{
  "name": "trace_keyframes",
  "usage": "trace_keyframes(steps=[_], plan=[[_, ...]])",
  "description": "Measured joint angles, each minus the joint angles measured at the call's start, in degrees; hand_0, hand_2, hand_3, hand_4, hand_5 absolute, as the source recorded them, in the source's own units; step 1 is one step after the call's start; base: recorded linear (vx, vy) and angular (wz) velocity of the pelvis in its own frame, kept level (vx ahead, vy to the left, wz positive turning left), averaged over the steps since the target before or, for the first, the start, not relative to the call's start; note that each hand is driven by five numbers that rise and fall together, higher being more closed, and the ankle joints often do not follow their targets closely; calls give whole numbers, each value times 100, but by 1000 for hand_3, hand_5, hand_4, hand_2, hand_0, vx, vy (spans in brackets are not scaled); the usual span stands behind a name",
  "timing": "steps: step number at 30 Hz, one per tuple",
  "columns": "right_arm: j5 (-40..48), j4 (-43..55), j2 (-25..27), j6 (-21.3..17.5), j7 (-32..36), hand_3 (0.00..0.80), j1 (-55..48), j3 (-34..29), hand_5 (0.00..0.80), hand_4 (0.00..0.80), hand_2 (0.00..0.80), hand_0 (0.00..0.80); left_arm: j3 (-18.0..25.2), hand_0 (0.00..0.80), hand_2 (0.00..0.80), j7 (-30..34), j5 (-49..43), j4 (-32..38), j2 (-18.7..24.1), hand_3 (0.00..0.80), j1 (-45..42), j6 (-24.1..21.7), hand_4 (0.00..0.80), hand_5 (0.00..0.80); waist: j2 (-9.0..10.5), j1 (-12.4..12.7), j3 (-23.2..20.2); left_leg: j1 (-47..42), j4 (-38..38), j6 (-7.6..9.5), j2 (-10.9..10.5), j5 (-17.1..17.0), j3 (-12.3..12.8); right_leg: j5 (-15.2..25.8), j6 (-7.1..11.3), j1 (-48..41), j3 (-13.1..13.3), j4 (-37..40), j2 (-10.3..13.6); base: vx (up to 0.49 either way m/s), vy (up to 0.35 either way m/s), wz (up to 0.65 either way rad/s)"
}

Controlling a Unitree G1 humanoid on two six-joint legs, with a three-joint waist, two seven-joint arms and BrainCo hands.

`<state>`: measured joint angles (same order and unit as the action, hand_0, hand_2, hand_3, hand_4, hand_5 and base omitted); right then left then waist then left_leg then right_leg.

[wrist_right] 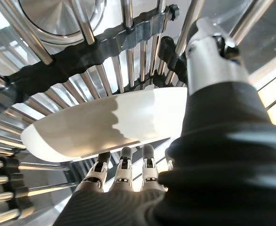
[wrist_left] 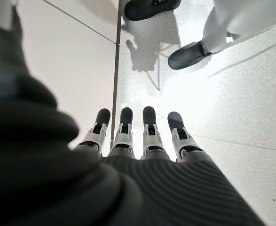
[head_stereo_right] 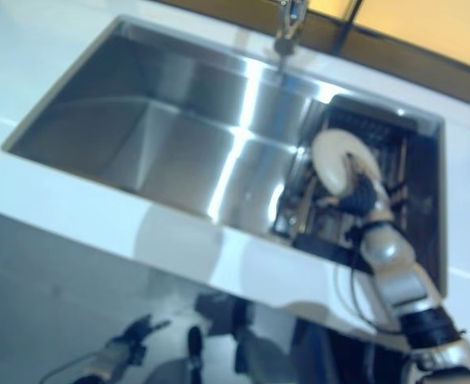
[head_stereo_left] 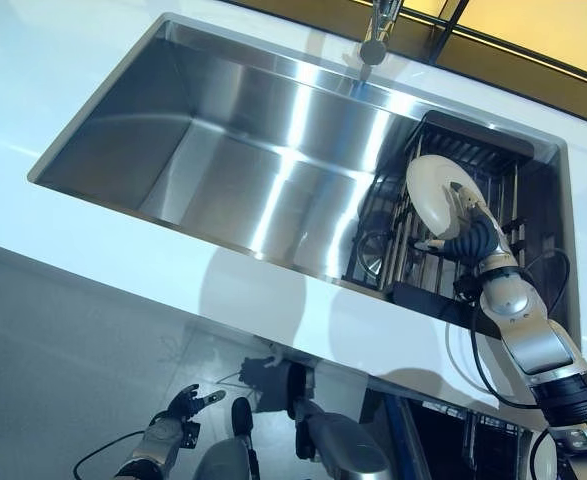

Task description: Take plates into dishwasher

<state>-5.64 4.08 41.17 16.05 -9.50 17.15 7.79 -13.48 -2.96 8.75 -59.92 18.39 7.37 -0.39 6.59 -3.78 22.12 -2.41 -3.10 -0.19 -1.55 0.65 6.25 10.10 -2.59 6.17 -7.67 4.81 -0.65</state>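
Note:
A white plate point(head_stereo_left: 438, 190) stands on edge over the dark wire dish rack point(head_stereo_left: 488, 158) at the right end of the steel sink point(head_stereo_left: 223, 160). My right hand point(head_stereo_left: 470, 240) is open around it: in the right wrist view the fingers point(wrist_right: 123, 172) lie under the plate point(wrist_right: 105, 122) and the thumb point(wrist_right: 213, 61) comes over its rim. The rack's metal rods point(wrist_right: 81, 75) run just behind the plate. My left hand point(head_stereo_left: 178, 412) hangs low by the floor with straight fingers point(wrist_left: 133, 134), holding nothing.
A faucet point(head_stereo_left: 378, 35) stands at the sink's back edge. White countertop point(head_stereo_left: 93, 270) surrounds the sink. A round metal drain point(head_stereo_left: 371, 262) lies beneath the rack. My dark feet point(wrist_left: 189, 52) stand on the floor near the left hand.

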Motion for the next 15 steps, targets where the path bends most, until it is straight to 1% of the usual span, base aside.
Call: trace_keyframes(steps=[2, 7, 11, 15], plan=[[-59, 65, -2, -130, 42, 0, -50, 4, 0, 0, 0, 0, 0, 0, 0, -3, 4, 0, -2, 0, 3, -2, 0, 0, -2, 1, 1, 0, -4, 0, 1, 0, -5, 0, 0, 1, 0, 0, -2, 0, 0, 0], [-181, 198, -11, -274, -92, 0, -154, 46, 0, 0, 0, 0, -1, 0, 0, -36, 132, -4, -5, 0, 5, -5, 0, 0, -1, 0, 1, -1, -19, 1, 0, 0, -5, -9, 14, 1, 0, 0, 0, 0, 0, 0], [-403, 212, -33, -382, -477, 0, -169, 143, 0, 0, 0, 0, -3, 0, 0, -59, 153, -3, -48, 0, 6, -13, 0, 0, 0, -2, 0, -1, -15, 1, 0, -1, -4, -18, 26, 0, 0, 0, 2, 0, 0, 0], [-616, 192, -129, -407, -1061, 0, -121, 291, 0, 0, 0, 0, -37, 0, 0, -61, 158, -10, -104, 0, 7, -32, 0, 0, 1, 4, 0, 5, 0, 2, 0, -2, -6, -19, 28, 0, 0, 0, 2, 0, 0, 0]])
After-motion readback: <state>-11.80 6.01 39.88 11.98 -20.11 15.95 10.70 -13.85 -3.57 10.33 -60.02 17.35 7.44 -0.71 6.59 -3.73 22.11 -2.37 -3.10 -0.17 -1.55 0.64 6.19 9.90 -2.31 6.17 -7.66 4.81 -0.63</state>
